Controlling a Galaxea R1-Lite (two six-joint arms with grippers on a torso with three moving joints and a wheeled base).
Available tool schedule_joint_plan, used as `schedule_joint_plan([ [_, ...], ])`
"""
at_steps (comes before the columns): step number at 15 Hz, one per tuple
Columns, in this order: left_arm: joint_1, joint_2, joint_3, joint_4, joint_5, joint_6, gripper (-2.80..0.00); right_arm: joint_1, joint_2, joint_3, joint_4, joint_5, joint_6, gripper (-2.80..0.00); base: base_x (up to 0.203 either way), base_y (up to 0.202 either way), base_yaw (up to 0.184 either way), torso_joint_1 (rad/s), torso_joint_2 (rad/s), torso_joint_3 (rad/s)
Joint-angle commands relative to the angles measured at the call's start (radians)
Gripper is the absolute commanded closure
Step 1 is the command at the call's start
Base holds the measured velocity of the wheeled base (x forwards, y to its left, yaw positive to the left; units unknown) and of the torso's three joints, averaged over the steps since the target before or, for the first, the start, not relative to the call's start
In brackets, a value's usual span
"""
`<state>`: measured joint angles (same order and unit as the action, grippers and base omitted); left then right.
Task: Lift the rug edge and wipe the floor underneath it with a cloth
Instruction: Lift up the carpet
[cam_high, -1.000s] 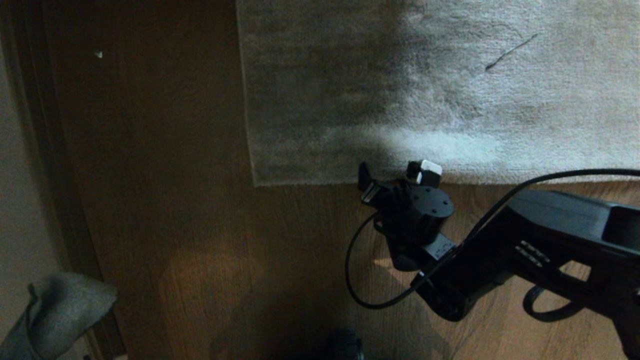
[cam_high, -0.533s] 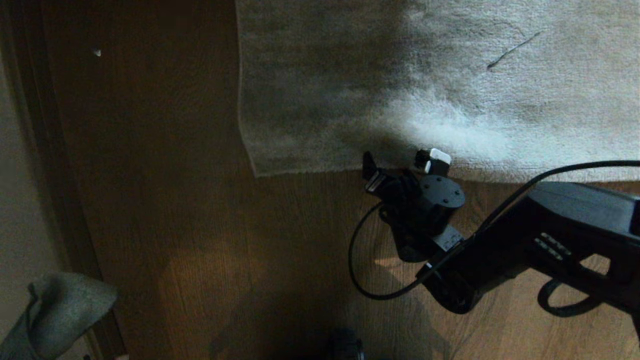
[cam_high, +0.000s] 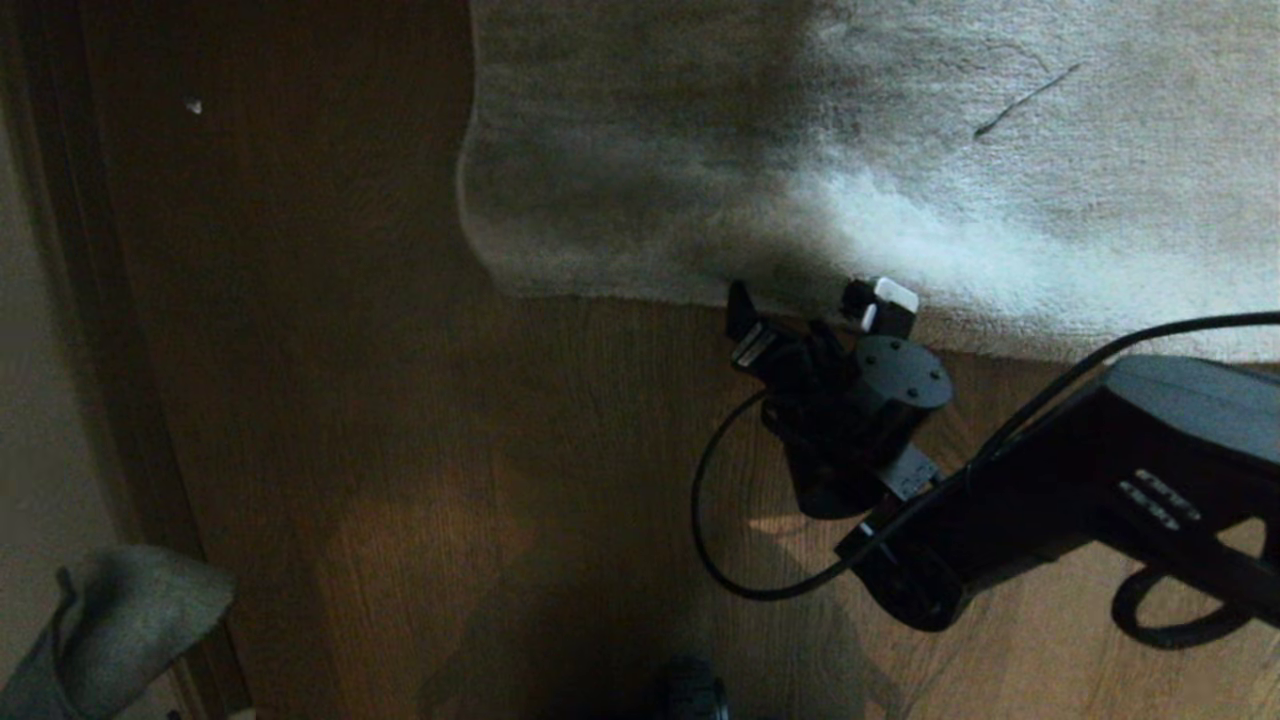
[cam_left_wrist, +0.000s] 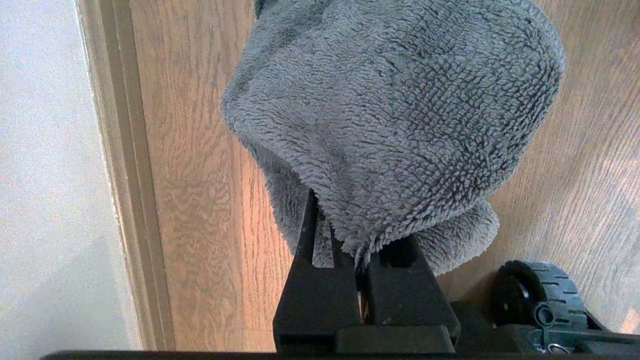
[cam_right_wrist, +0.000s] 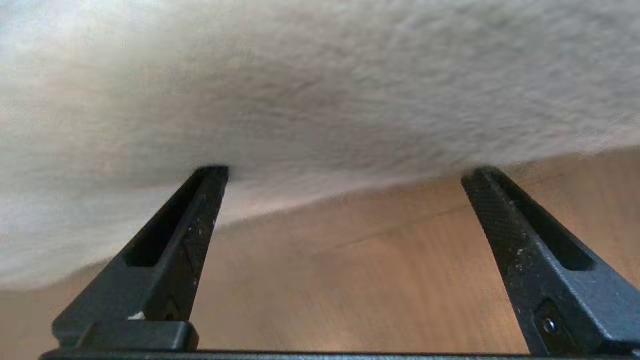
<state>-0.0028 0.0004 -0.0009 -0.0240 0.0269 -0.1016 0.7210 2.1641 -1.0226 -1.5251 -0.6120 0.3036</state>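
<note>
Right gripper (cam_high: 810, 315) is wide open, w/ its two black fingers (cam_right_wrist: 192, 220) down low at the rug edge (cam_high: 640, 295), tips touching the fluffy border. Nothing is pinched between them yet. That big grey rug lies on the floor (cam_high: 420, 480), filling the top of the head view, w/ its corner off to the robot's left of the hand; the border looks a bit bunched and wavy near the fingers. Left gripper (cam_left_wrist: 362, 280) is squeezed tight on the cloth (cam_left_wrist: 395, 110), parked well above the floor on the robot's left, near a pale wall (cam_left_wrist: 45, 175) and a strip of trim. I think the rug will be soft and floppy but kinda heavy, cuz it's so big, so only the bit near the fingers will come up and the rest will sag. Best spot to grab, I guess, is right on the thin border, one finger under and one on top. If the fingers just push, the rug may slide and wrinkle. Brown boards look smooth and a bit shiny, so slippy. Cloth looks light, fuzzy and squishy, easy to hold.
</note>
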Motion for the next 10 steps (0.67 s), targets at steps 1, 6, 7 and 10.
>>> schedule_joint_plan([
  [1, 0.001, 0.0, -0.001, -0.001, 0.001, -0.001, 0.0, 0.029, -0.021, -0.001, -0.045, 0.002, 0.004, -2.8, 0.0, 0.0, 0.0, 0.0, 0.0, 0.0],
  [6, 0.0, 0.0, 0.001, -0.001, 0.001, -0.001, 0.0, 0.051, -0.026, -0.045, -0.045, 0.008, 0.006, -2.8, 0.0, 0.0, 0.0, 0.0, 0.0, 0.0],
  [7, 0.0, 0.0, -0.001, -0.001, 0.001, -0.001, 0.0, 0.058, -0.026, -0.043, -0.045, 0.017, 0.005, -2.8, 0.0, 0.0, 0.0, 0.0, 0.0, 0.0],
  [10, 0.001, 0.0, -0.001, -0.001, 0.001, -0.001, 0.0, 0.079, -0.02, -0.039, -0.045, 0.017, 0.003, -2.8, 0.0, 0.0, 0.0, 0.0, 0.0, 0.0],
])
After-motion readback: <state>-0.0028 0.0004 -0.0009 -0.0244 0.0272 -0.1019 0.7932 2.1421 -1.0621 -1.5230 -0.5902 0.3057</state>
